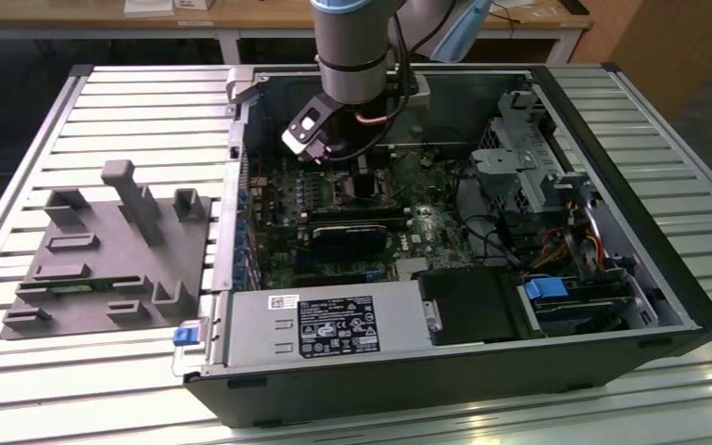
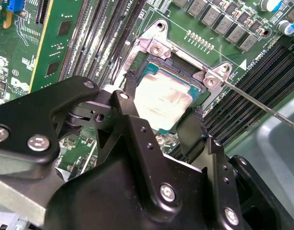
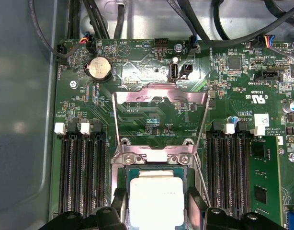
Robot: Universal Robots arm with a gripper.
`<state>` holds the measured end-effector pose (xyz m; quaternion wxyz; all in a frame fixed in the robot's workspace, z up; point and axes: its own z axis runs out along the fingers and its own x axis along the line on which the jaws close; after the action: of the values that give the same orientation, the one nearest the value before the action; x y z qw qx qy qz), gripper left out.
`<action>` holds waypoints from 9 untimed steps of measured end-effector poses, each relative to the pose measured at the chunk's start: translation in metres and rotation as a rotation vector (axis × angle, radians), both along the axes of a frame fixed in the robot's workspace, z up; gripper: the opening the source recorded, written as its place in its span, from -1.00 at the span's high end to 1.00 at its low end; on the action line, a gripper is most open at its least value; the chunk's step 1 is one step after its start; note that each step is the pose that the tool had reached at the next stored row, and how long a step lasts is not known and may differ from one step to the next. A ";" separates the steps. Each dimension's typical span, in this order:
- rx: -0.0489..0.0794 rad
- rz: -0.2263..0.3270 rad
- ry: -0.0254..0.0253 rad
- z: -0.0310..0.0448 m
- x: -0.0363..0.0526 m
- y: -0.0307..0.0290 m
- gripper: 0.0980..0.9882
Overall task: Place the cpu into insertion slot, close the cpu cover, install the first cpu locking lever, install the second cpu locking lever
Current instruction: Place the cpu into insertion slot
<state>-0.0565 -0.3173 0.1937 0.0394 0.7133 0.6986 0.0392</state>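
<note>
The chip (image 2: 166, 98) lay in the socket (image 2: 156, 48), square to its rim. The fingers (image 2: 130, 115) hovered open just above the chip and were not clamped on it. The cover (image 3: 159, 94) stood folded back, leaving the socket free, and a thin lever (image 2: 262, 103) stuck out unlatched. The arm (image 1: 356, 46) reached straight down into the open computer case (image 1: 455, 371) on the bench (image 1: 121, 102).

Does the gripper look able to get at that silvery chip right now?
Probably yes. The cover is flipped back, nothing lies over the chip, and the gripper hangs right above it.
</note>
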 end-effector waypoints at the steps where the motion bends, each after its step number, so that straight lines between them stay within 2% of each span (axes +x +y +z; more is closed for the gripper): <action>1: 0.000 0.000 0.0000 0.0000 -0.0001 0.0000 -0.15; 9: 0.000 0.000 0.0000 0.0000 -0.0001 0.0000 -0.12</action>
<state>-0.0566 -0.3173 0.1937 0.0393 0.7134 0.6985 0.0392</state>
